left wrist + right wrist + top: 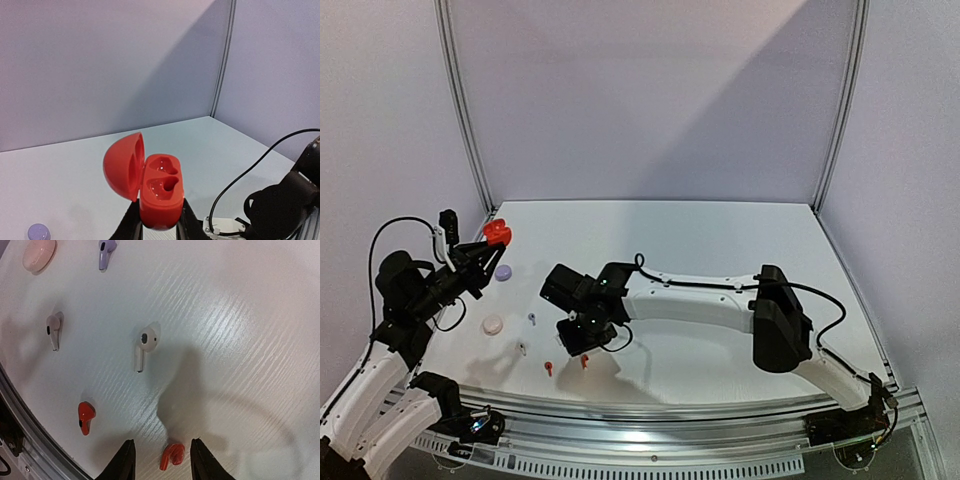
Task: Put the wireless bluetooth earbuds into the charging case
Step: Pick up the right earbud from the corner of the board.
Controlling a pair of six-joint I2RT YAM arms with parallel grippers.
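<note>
My left gripper (488,243) is shut on an open red charging case (497,234) and holds it above the table's left side. In the left wrist view the case (159,192) has its lid (122,165) swung left and both sockets empty. My right gripper (585,342) is open, low over the table. In the right wrist view a red earbud (172,455) lies on the table between its fingers (125,462), not touching them. A second red earbud (85,416), a white earbud (144,344), a pale earbud (53,330) and a lilac earbud (105,251) lie beyond.
A pink closed case (493,325) and a lilac closed case (504,271) sit on the table's left part. The lilac case also shows in the left wrist view (38,232). The table's front rail (650,415) runs just below the earbuds. The right arm's cable (690,285) arches across the middle.
</note>
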